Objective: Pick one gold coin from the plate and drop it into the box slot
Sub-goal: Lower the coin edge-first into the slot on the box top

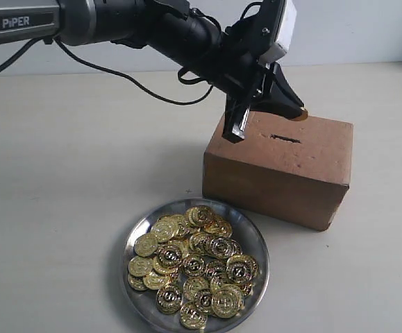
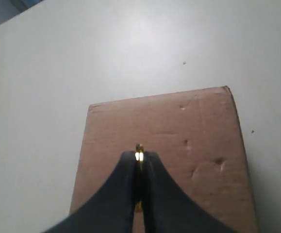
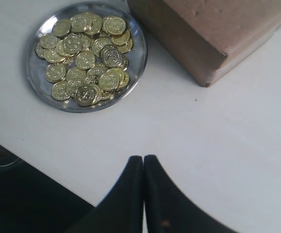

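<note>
My left gripper [image 1: 295,108] reaches across over the back edge of the reddish-brown box [image 1: 277,170] and is shut on one gold coin [image 1: 300,116]. In the left wrist view the coin [image 2: 139,155] shows edge-on between the shut fingers [image 2: 123,189], above the box top [image 2: 179,126]. The slot [image 1: 285,138] is a short dark slit on the box top, a little nearer the camera than the coin. In front of the box, the silver plate [image 1: 137,229] holds several gold coins [image 1: 194,267]. My right gripper [image 3: 143,158] is shut and empty above the table; it does not appear in the exterior view.
The right wrist view shows the plate [image 3: 138,63], its coins [image 3: 84,56] and a box corner [image 3: 213,34] ahead of the gripper. A black cable [image 1: 124,80] hangs in a loop from the left arm. A dark edge [image 3: 28,194] lies near the right gripper.
</note>
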Controlling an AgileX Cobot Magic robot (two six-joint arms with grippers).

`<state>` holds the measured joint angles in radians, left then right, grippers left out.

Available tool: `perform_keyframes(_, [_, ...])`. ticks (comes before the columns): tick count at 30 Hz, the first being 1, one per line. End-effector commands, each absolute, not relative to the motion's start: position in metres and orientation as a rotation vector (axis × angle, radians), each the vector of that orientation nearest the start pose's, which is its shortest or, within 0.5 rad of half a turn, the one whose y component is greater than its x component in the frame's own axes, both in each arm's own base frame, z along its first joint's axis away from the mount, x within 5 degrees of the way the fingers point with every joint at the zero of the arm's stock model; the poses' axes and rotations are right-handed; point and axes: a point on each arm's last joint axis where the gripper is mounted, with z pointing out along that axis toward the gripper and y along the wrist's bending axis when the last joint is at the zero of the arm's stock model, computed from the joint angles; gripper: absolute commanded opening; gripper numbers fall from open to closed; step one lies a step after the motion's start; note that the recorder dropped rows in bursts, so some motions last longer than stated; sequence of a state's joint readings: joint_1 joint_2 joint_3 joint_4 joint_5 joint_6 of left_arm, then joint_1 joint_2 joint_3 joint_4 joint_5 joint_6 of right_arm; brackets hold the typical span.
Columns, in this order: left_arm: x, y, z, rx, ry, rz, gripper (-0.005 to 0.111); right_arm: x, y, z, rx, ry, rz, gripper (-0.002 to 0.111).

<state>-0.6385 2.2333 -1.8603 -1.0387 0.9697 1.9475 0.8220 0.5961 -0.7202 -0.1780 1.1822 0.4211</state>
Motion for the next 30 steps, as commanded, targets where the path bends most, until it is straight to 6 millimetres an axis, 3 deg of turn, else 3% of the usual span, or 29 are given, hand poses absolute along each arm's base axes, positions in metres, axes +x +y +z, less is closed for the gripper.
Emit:
perform_keyframes(1, [0.359, -0.344, 0.219, 2.012, 1.245, -0.698, 0.0, 0.065, 0.048, 0.313, -0.543, 2.474, 0.255, 0.0])
perform_keyframes(14, [0.351, -0.355, 0.209, 2.045, 1.271, -0.731, 0.0, 0.065, 0.048, 0.313, -0.543, 2.474, 0.255, 0.0])
perform_keyframes(19, [0.353, -0.356, 0.197, 2.049, 1.29, -0.724, 0.0, 0.065, 0.048, 0.313, -0.546, 2.474, 0.256, 0.0])
perform_keyframes(30, [0.359, -0.357, 0.198, 2.02, 1.27, -0.653, 0.0, 0.065, 0.048, 0.313, -0.566, 2.469, 0.249, 0.0])
